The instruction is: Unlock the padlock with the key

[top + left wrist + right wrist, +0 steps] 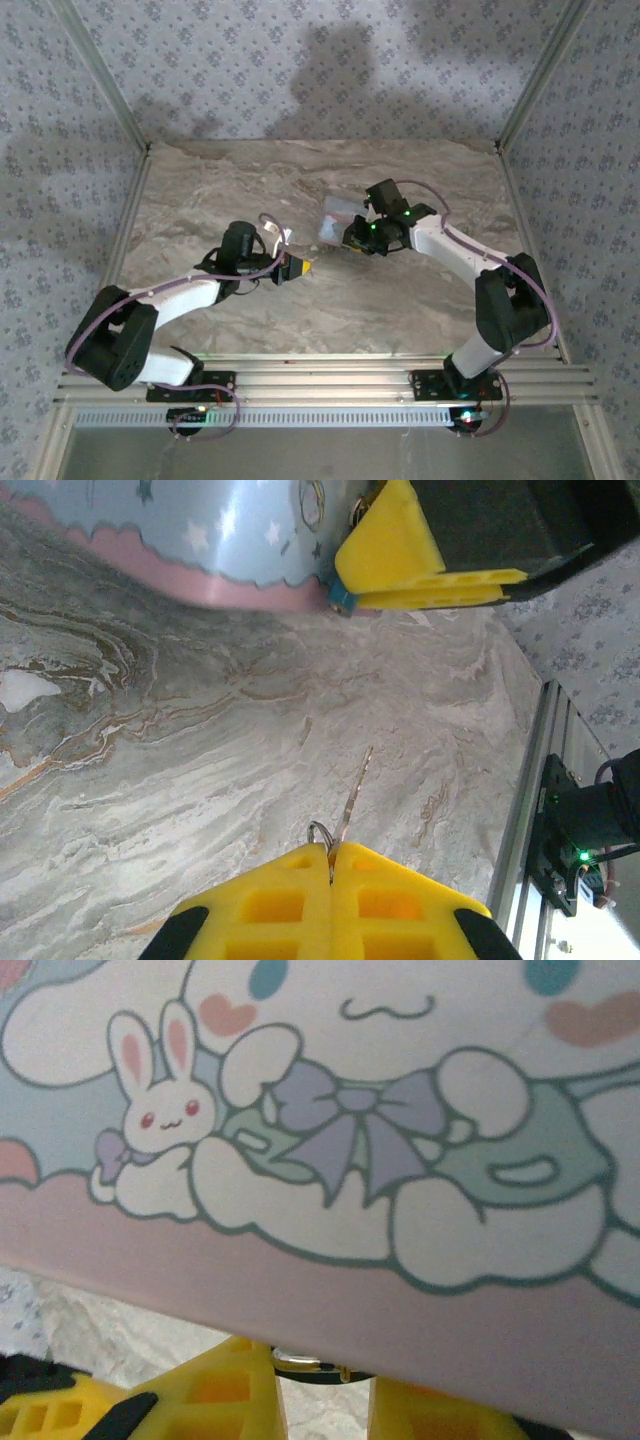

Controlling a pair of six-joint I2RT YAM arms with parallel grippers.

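- The left gripper (330, 854) is pinched fully shut on the key (354, 790). The blade juts out over the table (180, 770), and the head is mostly hidden between the fingers.
- The right gripper (325, 1398) is nearly closed on the padlock (343, 597) at the box (200, 530) edge. Just a blue corner peeks from under a yellow finger.
- The key tip and padlock are apart.
- From above, both are too small to make out.

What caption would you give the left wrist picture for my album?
Left hand pinching the key, its tip pointing toward the padlock beside the box.
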